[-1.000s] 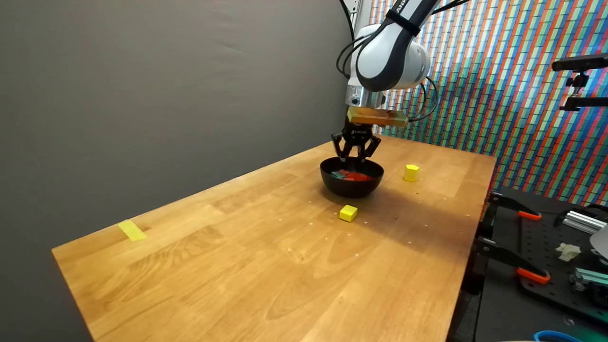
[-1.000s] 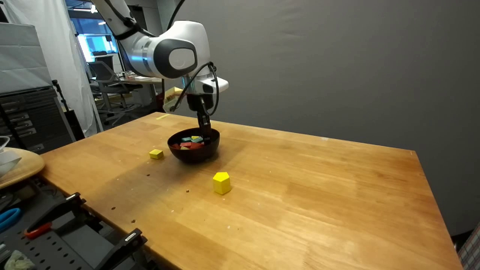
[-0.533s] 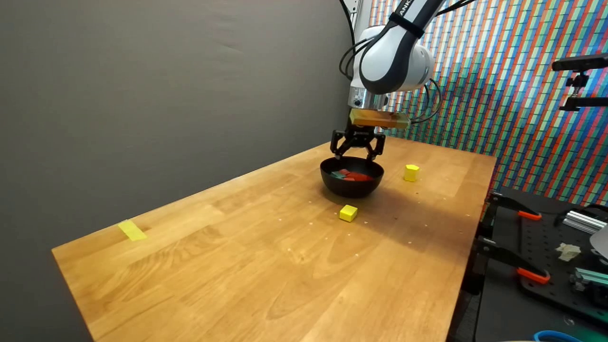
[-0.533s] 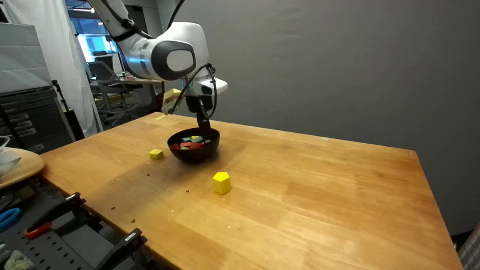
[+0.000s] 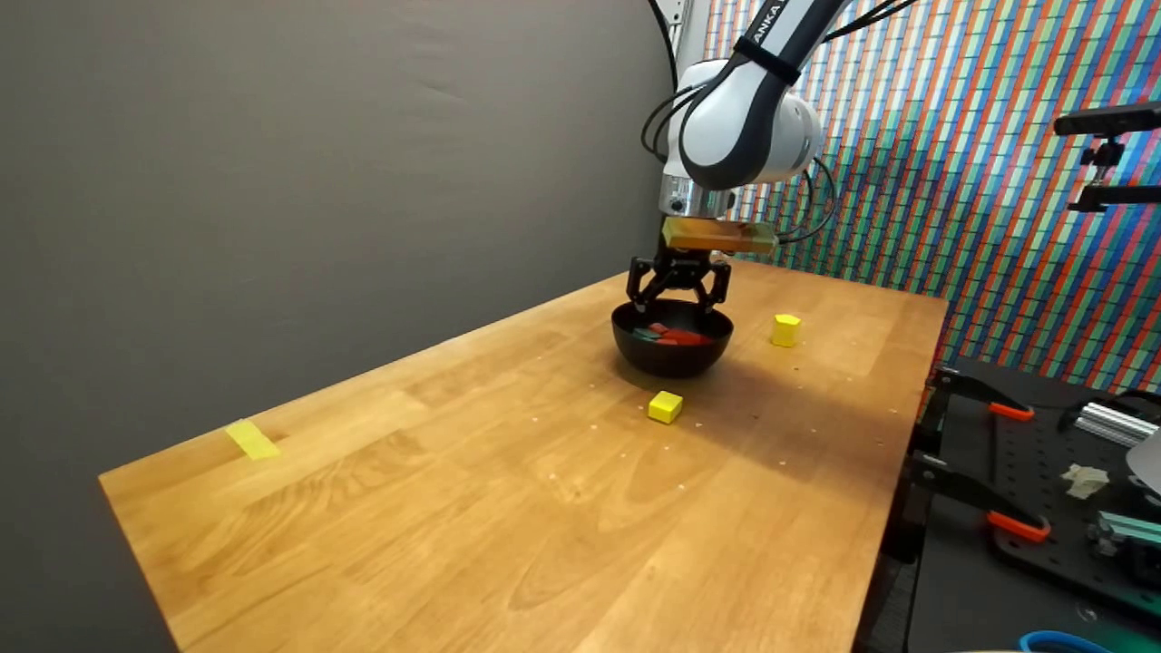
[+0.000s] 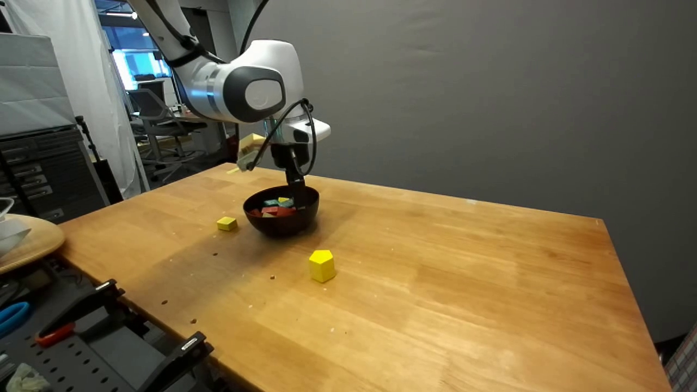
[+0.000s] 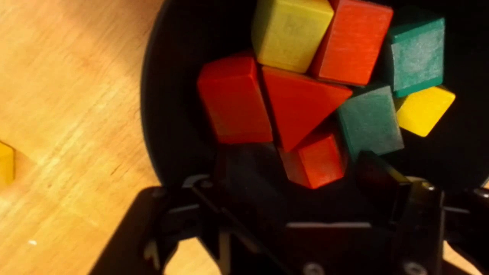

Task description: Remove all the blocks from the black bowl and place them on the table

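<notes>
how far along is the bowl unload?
Looks done: two yellow blocks sit on the table, outside the bowl.

In hand: nothing gripped that I can see; the gripper is open at the bowl.

Left: eight blocks show in the bowl in the wrist view: four red blocks, two green blocks, two more yellow blocks. Any underneath would be hidden.

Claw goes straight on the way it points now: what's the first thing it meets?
Probably the small red block in the black bowl, ahead of the open claw; depth is unclear, so the adjacent green block might come first.
</notes>
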Controlling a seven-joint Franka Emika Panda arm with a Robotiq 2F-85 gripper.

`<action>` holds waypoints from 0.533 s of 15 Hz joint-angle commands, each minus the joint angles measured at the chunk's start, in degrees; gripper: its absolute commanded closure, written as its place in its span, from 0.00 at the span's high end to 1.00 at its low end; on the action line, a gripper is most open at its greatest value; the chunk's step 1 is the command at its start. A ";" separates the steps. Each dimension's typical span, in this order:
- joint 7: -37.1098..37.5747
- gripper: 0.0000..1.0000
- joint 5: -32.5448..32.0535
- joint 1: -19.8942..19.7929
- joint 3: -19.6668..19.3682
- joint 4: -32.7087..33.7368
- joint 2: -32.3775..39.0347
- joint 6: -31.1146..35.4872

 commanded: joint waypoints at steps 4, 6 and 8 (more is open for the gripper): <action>1.99 0.65 -1.62 1.64 -0.72 2.44 1.63 -1.05; 2.25 0.70 -1.79 1.98 -0.88 2.54 1.72 -0.98; 2.53 0.78 -1.73 1.94 -1.04 2.34 1.53 -0.92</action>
